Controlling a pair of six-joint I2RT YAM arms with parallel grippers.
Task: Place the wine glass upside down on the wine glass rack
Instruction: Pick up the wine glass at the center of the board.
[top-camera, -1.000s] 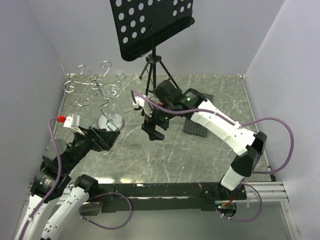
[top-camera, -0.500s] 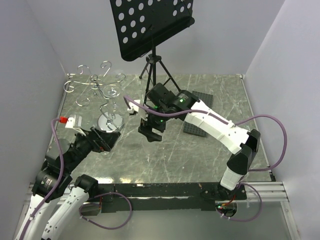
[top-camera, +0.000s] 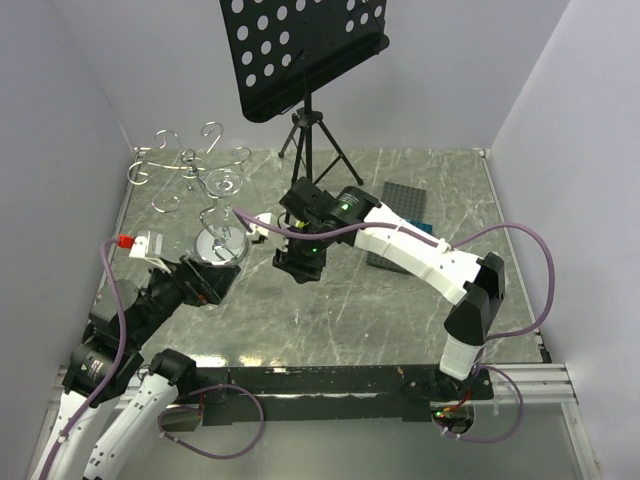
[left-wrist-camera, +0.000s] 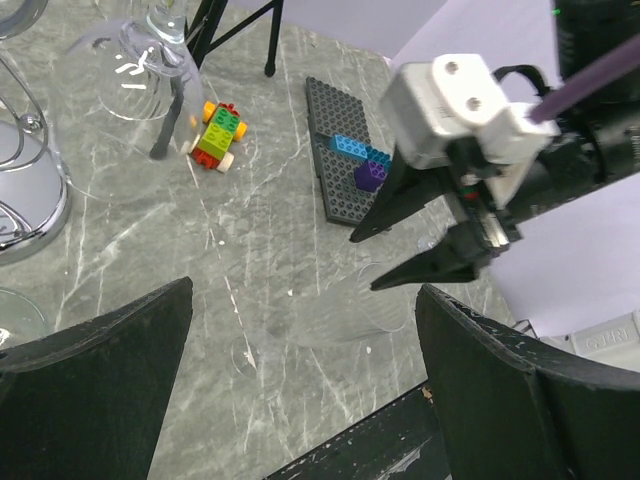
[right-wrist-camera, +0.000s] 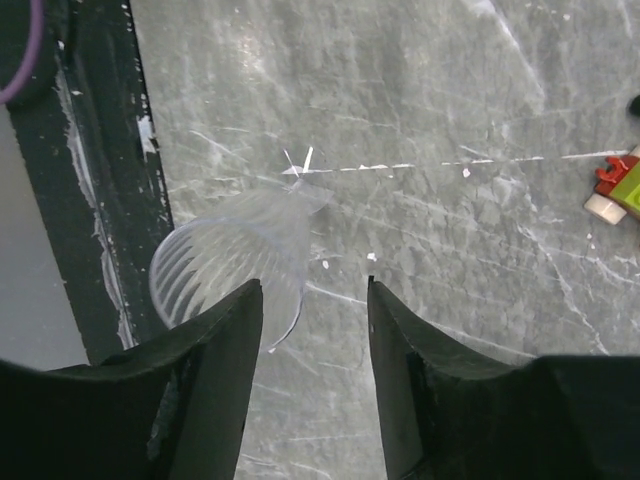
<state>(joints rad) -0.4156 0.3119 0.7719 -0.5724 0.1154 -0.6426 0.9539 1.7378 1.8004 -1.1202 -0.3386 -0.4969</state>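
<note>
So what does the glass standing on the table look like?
The wine glass is see-through, with thin ribs running along its rounded bowl. It stands upright on the grey marbled table, close to the dark front edge. Its stem is faint and hard to make out. The right claw hangs just above it, fingers apart, one finger over the bowl. I cannot tell whether they touch.
</note>
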